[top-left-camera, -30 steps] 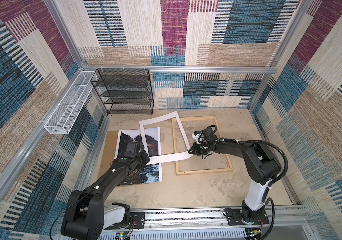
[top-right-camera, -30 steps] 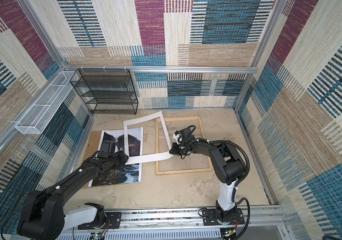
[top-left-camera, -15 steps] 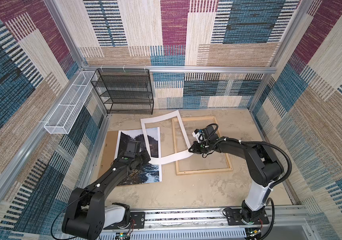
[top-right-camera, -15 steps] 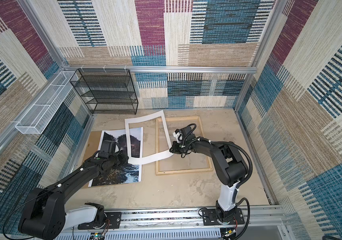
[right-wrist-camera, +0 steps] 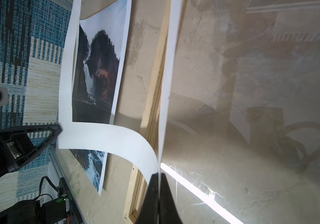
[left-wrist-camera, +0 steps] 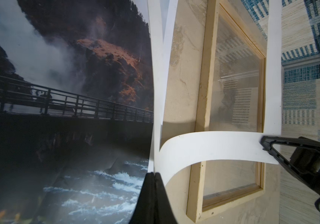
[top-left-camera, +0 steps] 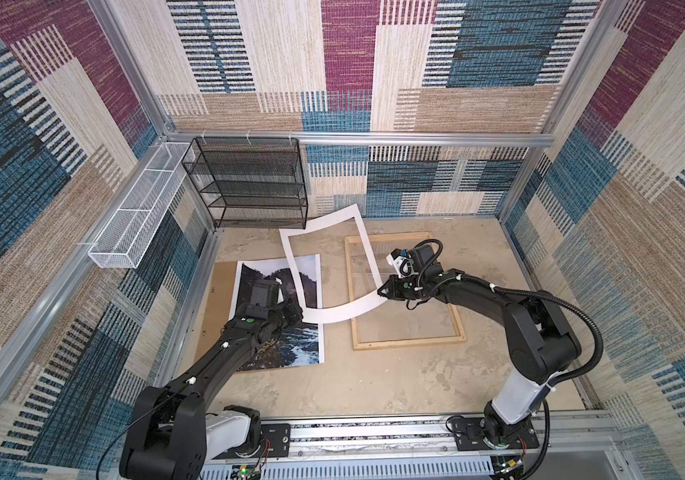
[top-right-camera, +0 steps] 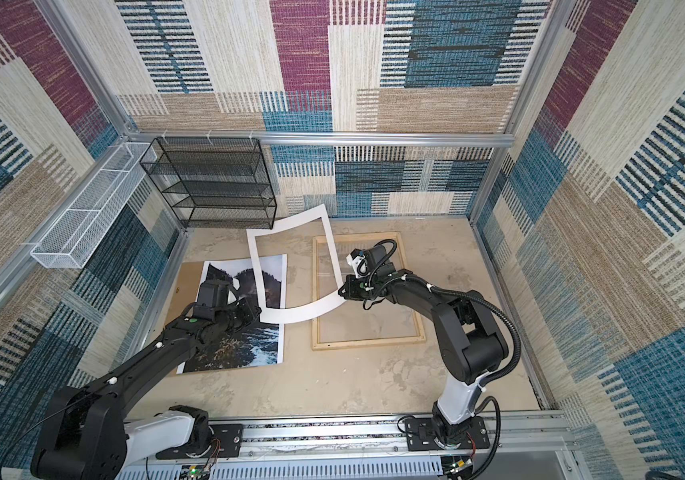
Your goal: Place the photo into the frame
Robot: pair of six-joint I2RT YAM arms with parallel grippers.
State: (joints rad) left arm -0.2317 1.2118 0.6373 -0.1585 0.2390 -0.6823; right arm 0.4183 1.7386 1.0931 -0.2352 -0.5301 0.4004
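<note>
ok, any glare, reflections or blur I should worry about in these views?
Right wrist view: the pane of the frame carries a bright glare streak and ghostly reflections. Left wrist view: the pane mirrors the striped wall with thin glints; the lifted white mat throws a soft shadow on the table. Both top views: even light, sharp, only faint shadows.

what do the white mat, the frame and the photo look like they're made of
White mat: thin matte card, probably; it bows between its two held corners. Frame: pale bare-looking wood with visible grain, around a clear pane, glass or acrylic, that shows reflections. Photo: paper print, faintly glossy, lying flat.
</note>
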